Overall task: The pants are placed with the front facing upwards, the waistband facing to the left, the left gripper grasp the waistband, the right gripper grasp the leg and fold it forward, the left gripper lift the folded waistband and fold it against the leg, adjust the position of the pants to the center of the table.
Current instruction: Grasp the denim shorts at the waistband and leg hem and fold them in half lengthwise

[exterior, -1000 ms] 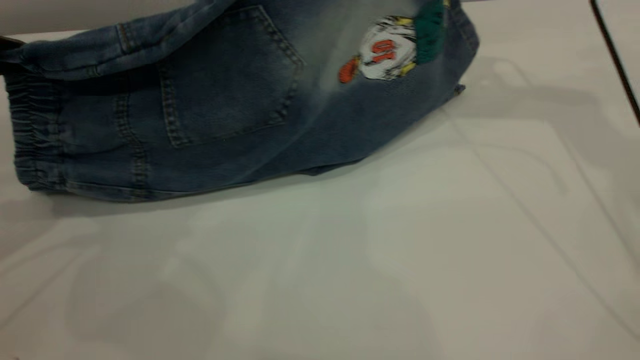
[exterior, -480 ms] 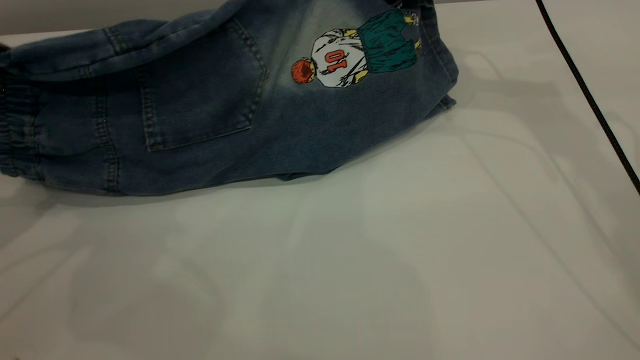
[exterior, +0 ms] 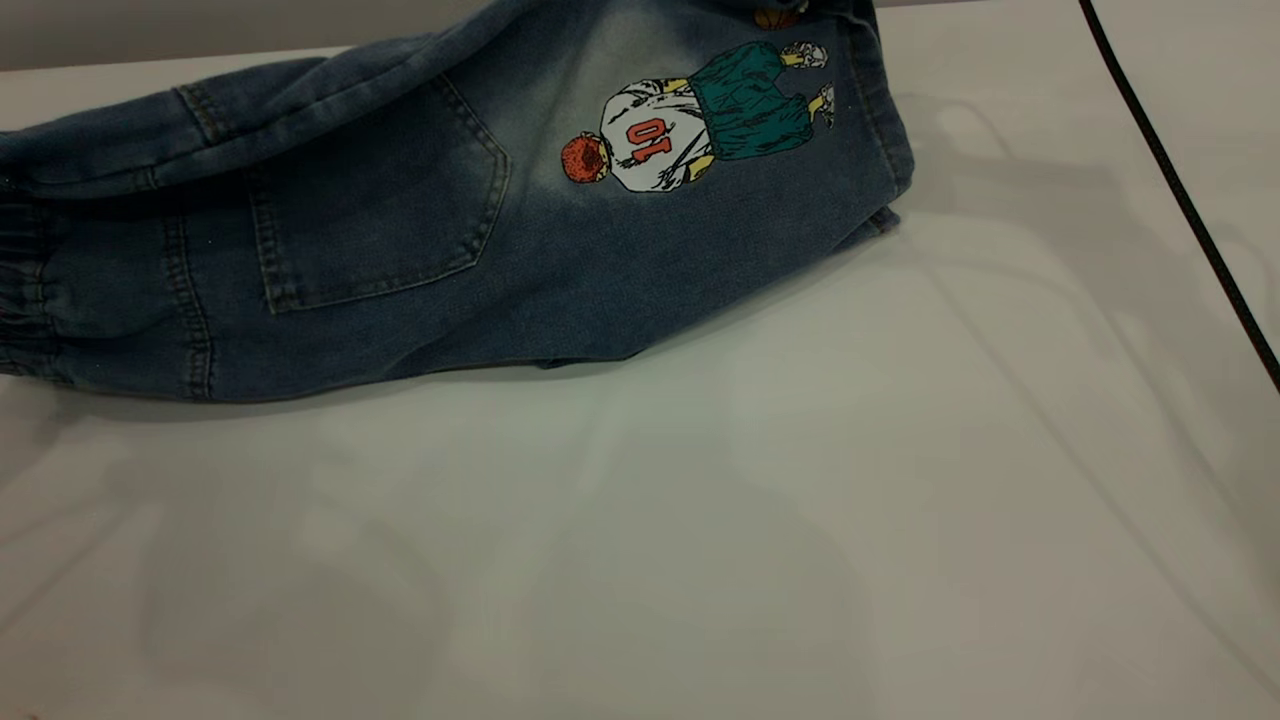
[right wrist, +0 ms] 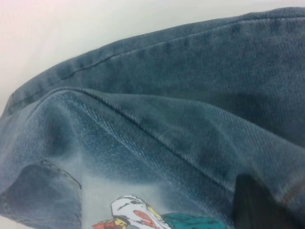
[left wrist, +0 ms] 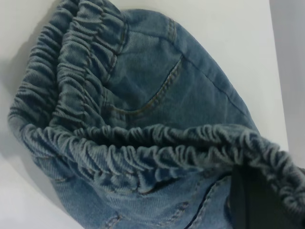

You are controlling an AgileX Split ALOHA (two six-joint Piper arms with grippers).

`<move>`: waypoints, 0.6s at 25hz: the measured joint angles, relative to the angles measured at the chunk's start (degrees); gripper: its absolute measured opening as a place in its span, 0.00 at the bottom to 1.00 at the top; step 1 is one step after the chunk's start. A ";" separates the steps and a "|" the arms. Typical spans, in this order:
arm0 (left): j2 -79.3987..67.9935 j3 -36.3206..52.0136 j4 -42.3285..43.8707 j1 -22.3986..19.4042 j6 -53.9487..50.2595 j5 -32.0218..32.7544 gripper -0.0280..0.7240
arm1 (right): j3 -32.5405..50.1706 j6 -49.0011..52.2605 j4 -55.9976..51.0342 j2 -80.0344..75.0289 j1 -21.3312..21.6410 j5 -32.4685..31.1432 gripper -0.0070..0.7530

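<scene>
Pants [exterior: 450,230] lie at the far-left part of the table [exterior: 700,520], back side up: patch pocket [exterior: 380,215] and basketball-player print [exterior: 690,125] showing, so the lengthwise fold looks mid-way or nearly laid.

My left gripper [left wrist: 257,200] shows only as a dark jaw tucked under the waistband [left wrist: 143,152]; the gathered band drapes over it, so I read it as pinching the waistband. My right gripper [right wrist: 259,205] is a dark jaw pressed against the denim of the leg [right wrist: 200,95] near the hem seam, apparently clamped on it. Neither gripper shows in the exterior view, both up past the frame edge.

Doing it well, my judgement:
- bring both ends forward together, same height, so the fold line stays straight
- keep cloth taut between the 2 grips, no sag in the middle
- lay the top edge flush on the lower layer before letting go
- don't drag the bottom layer

Black cable [exterior: 1180,190] crosses the table's right side, well apart from the pants.
</scene>
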State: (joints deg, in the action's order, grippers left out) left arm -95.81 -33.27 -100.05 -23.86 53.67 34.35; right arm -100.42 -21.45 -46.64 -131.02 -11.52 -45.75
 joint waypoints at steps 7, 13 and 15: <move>0.00 0.00 0.01 0.00 2.14 -0.15 0.26 | 0.00 0.00 0.00 0.00 0.00 0.00 0.04; 0.00 0.00 0.06 0.00 2.41 -1.09 0.52 | 0.00 0.00 0.06 0.00 0.00 0.10 0.05; 0.00 0.00 0.06 0.00 2.46 -1.64 0.59 | 0.00 0.00 0.06 0.00 0.00 0.27 0.05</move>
State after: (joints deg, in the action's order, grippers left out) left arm -95.81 -33.27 -99.99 -23.86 56.14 32.71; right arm -100.42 -21.45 -46.58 -131.02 -11.52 -45.48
